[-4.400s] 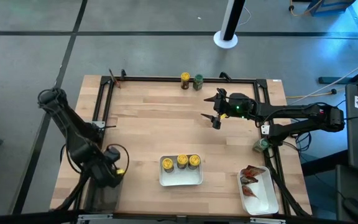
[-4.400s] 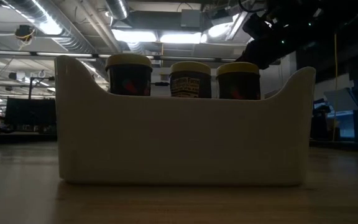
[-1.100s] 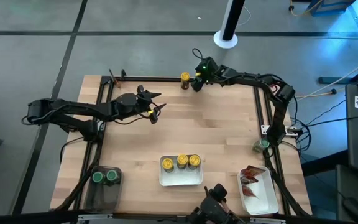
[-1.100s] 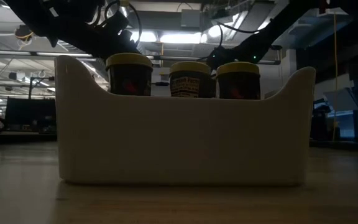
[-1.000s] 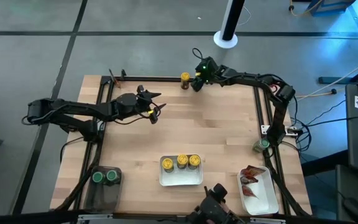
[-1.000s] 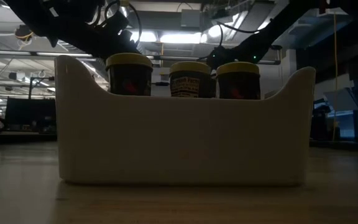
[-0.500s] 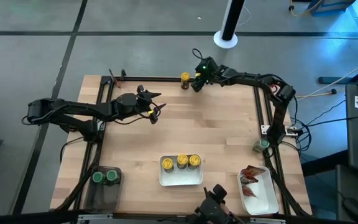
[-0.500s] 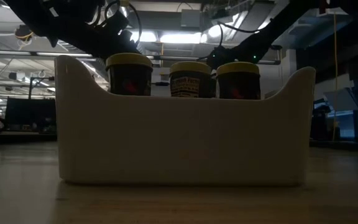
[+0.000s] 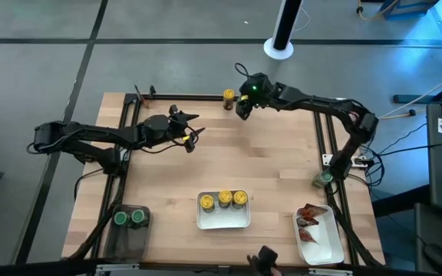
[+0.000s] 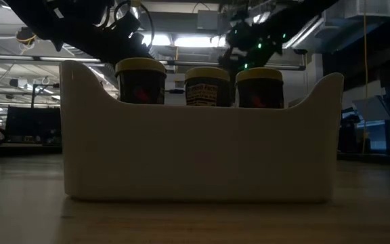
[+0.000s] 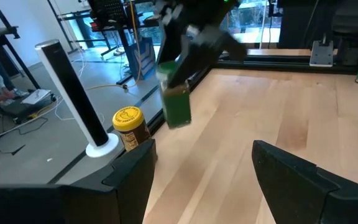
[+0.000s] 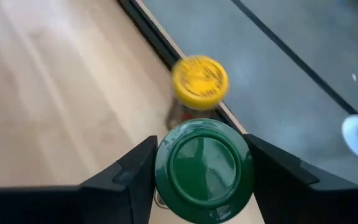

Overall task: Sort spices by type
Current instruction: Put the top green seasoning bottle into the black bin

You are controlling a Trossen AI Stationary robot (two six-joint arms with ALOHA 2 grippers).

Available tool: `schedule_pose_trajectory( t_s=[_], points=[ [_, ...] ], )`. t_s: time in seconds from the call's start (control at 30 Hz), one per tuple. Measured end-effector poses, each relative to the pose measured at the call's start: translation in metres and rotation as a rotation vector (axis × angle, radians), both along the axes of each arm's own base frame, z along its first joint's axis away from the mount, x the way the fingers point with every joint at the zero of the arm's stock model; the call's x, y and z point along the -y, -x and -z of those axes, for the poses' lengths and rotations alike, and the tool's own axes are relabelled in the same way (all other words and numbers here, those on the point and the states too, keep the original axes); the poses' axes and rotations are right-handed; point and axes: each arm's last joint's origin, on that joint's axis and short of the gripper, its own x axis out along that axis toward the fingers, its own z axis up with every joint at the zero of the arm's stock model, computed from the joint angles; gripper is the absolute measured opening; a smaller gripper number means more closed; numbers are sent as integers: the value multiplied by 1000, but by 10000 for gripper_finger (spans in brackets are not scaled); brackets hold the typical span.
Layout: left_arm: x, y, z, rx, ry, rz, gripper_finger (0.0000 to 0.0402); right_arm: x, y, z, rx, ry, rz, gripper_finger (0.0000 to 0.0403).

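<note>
The right gripper (image 9: 242, 103) is at the far edge of the table (image 9: 175, 184), near the middle of that edge, and its fingers pinch a green-capped jar (image 12: 202, 163) by the sides; in the left wrist view the jar (image 11: 176, 99) hangs clear of the wood under the dark fingers. Just beside it, a yellow-capped jar (image 9: 229, 96) stands upright right at the far edge, apart from the held jar. The left gripper (image 9: 192, 138) hovers over the far left part of the table with its fingers spread and nothing between them, pointing towards the right arm. Near the middle of the near edge sits a white tray (image 9: 222, 219) holding three yellow-capped jars (image 9: 224, 199) in a row; the low view shows these same jars (image 10: 207, 86) upright behind the tray's wall (image 10: 195, 149). At the near right corner a second white tray (image 9: 326, 248) holds red-orange packets (image 9: 308, 217). At the near left corner a dark translucent bin (image 9: 126, 238) contains two green-capped jars (image 9: 129, 218) side by side. Another green-topped item (image 9: 322, 179) rests against the right edge frame, too small to tell apart clearly.
</note>
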Motion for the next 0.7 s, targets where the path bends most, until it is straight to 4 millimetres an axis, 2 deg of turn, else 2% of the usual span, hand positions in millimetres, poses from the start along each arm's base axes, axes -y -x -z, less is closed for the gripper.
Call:
schedule_pose_trajectory(
  t_s=[0.13, 0.33, 0.5, 0.7],
  points=[
    [0, 0, 0, -6, -3, 9, 251, -29, -2, -18, 11, 7, -71, 213],
    [14, -4, 3, -61, -29, 205, 251, -81, -6, -42, 44, 22, -208, 211],
    [28, -7, 2, -46, -23, 265, 251, -121, -12, -49, 60, 25, -322, 215],
    [42, -9, 1, 31, 114, 284, 251, -167, -20, -49, 54, 46, -479, 211]
  ],
)
